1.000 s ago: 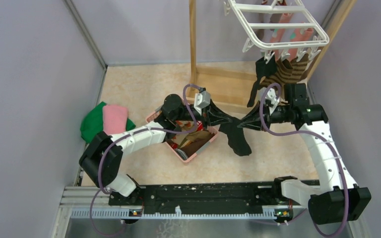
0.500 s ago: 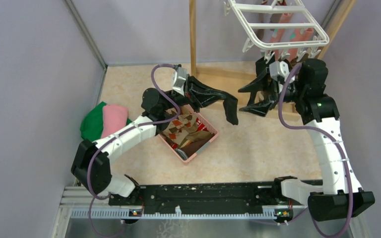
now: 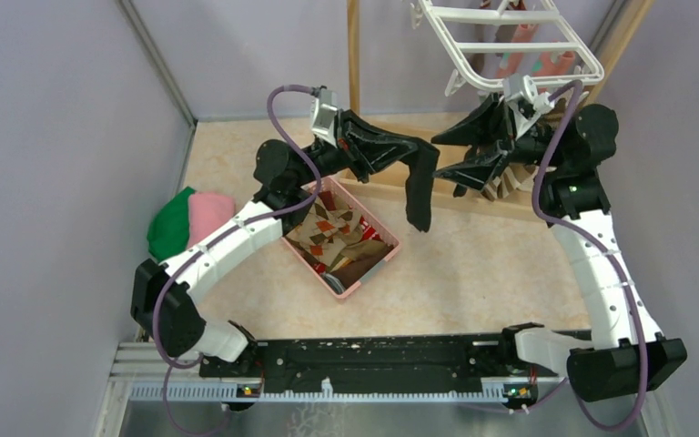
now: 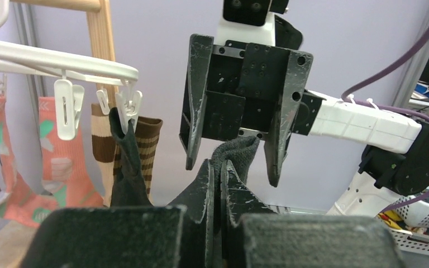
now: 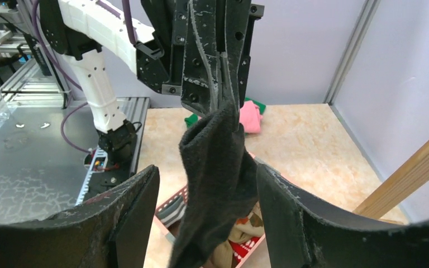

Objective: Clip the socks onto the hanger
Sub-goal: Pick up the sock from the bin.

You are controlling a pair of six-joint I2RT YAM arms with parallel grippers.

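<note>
The left tool (image 3: 426, 157) is shut tight on the top end of a black sock (image 3: 417, 196). The sock hangs straight down from it, so its long way runs up and down. It is in the air, lower than the hanger (image 3: 528, 45) and off to the hanger's left side.

The right tool (image 3: 450, 155) points at the left tool, tip to tip. Its two fingers (image 5: 134, 206) are wide apart, and the top of the sock sits in the gap between them. I cannot tell if the sock brushes one finger. The fingers are not pinching it.

The right tool is the one nearer the hanger. The hanger is up and to the right of the sock. I think the next job is for the right tool to take hold of the sock top. Then the sock has to go up to a clip. The fingers must close across the sock, just below where the left tool holds it.

The top camera shows how the sock lies beside and below the hanger, but the clips are hard to see there. The left wrist camera shows them well. An empty white clip (image 4: 67, 106) hangs under the hanger rim. Near it hang another black sock (image 4: 125, 167), a brown striped sock (image 4: 145, 145) and a pink sock (image 4: 50, 151). Both wrist cameras show the sock sitting in the gap.
</note>
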